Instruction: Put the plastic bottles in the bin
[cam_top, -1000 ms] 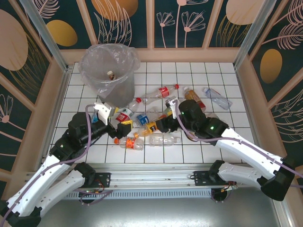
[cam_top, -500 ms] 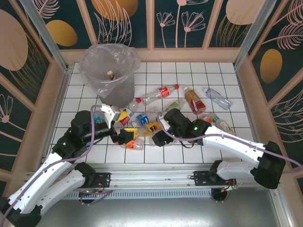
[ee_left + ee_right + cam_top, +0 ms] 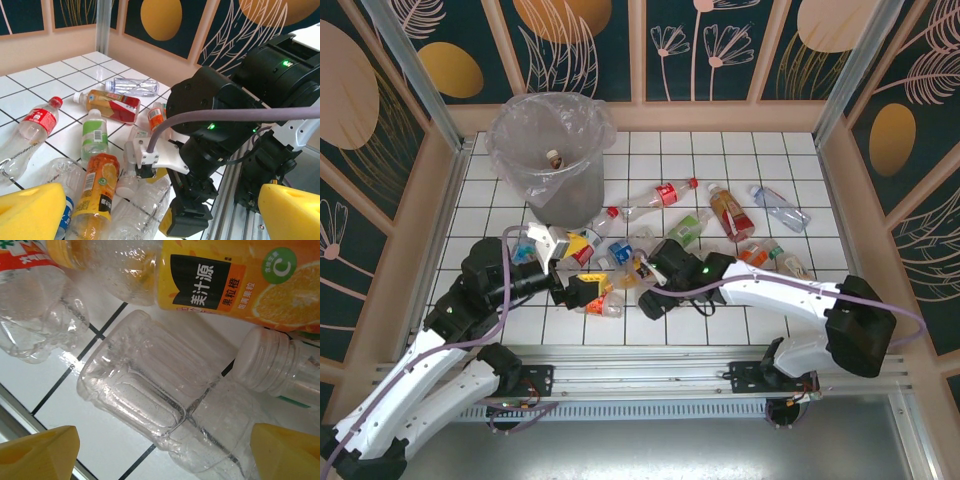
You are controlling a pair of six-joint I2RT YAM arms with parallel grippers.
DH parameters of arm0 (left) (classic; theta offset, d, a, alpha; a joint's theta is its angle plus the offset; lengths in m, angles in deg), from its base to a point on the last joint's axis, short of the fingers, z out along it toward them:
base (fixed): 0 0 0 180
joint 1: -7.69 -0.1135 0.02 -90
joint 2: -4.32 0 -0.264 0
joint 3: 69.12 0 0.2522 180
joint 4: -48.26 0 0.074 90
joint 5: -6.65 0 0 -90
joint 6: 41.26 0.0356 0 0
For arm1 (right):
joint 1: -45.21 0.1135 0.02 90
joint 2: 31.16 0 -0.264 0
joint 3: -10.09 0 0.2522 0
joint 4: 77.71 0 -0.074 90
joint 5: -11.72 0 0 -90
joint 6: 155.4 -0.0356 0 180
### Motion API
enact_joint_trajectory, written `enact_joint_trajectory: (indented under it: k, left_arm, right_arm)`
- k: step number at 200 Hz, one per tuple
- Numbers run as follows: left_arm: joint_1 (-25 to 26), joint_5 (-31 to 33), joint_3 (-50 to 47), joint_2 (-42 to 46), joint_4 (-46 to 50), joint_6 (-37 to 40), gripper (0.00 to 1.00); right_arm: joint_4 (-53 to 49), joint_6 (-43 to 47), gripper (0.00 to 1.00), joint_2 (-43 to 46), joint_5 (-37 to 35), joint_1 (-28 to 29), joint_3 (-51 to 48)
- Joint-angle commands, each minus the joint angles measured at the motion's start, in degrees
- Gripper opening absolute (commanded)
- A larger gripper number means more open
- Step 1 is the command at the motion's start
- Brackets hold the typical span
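Note:
The bin stands at the back left with one bottle inside. Plastic bottles lie scattered over the tiles: a red-labelled one, a brown one, a clear blue one and a green one. My right gripper is low over a clear crushed bottle. It is open, with a yellow pad on either side of the bottle. An orange juice bottle lies just beyond. My left gripper is open and holds nothing, facing the juice bottle and the right arm.
Wooden walls with dark panels close in the tiled table on three sides. A metal rail runs along the near edge, just behind both grippers. The two arms are close together at the front middle. A white-capped bottle lies beside the clear one.
My right gripper has swung toward the near edge, come down over the clear bottle, and its jaws have widened. The left gripper has shifted a little and stayed open.

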Motion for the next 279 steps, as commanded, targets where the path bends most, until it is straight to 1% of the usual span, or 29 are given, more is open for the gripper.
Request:
enact_joint_trajectory:
  k: [1, 52, 110, 161, 201, 223, 240, 256, 279]
  left_arm:
    - [0.25, -0.13, -0.22, 0.5, -1.35, -0.17, 0.99]
    - [0.28, 0.73, -0.17, 0.32, -0.71, -0.05, 0.98]
    - [0.22, 1.02, -0.22, 0.81, -0.85, -0.17, 0.99]
    - [0.3, 1.35, -0.2, 0.81, -0.77, -0.13, 0.98]
    - [0.2, 1.34, -0.18, 0.84, -0.86, -0.26, 0.99]
    - [0.24, 1.86, -0.34, 0.93, -0.95, -0.5, 0.98]
    - [0.22, 2.42, -0.34, 1.02, -1.08, -0.68, 0.99]
    - [0.23, 3.23, -0.42, 1.04, -1.64, -1.61, 0.99]
    - [0.26, 4.22, -1.02, 1.03, -4.93, -7.25, 0.98]
  right_arm:
    - [-1.53, 1.53, 0.89, -1.6, -2.52, 0.89, 1.7]
    - [-0.09, 2.46, 0.89, -6.14, -4.85, 1.9, 2.65]
    - [2.65, 3.86, 0.9, -11.53, -5.66, 2.18, 5.03]
    - [3.61, 4.47, 0.89, -13.79, -5.66, 2.04, 5.83]
    - [4.57, 4.6, 0.8, -14.9, -5.31, 2.04, 6.03]
    - [4.4, 4.65, 0.69, -14.74, -5.22, 2.03, 5.85]
    - [4.7, 4.58, 0.63, -13.71, -5.22, 2.04, 5.32]
    - [5.33, 4.17, 0.62, -12.0, -5.07, 1.96, 4.88]
    - [7.14, 2.82, 0.62, -7.67, -2.33, 0.73, 4.02]
